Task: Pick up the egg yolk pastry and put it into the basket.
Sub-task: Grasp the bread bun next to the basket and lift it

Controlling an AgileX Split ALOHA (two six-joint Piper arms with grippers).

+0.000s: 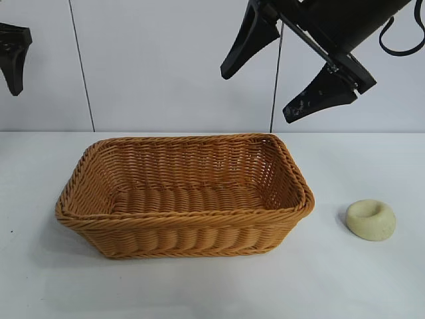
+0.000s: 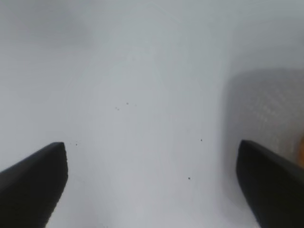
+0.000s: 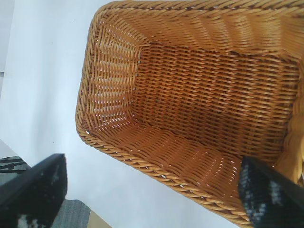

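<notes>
The egg yolk pastry [image 1: 370, 219], a small pale cream-yellow puck with a dented top, lies on the white table right of the basket. The golden-brown wicker basket [image 1: 186, 222] stands empty at the table's middle; the right wrist view shows its inside [image 3: 204, 95]. My right gripper [image 1: 262, 93] hangs open and empty high above the basket's far right corner, well above and left of the pastry. My left gripper [image 1: 13, 63] is moving high at the far left edge, open over bare table [image 2: 152, 185]. The pastry shows in neither wrist view.
The white table [image 1: 372, 286] runs around the basket, with bare surface in front of and right of the pastry. A white panelled wall [image 1: 166, 66] stands behind. A table edge and dark floor show in the right wrist view [image 3: 71, 213].
</notes>
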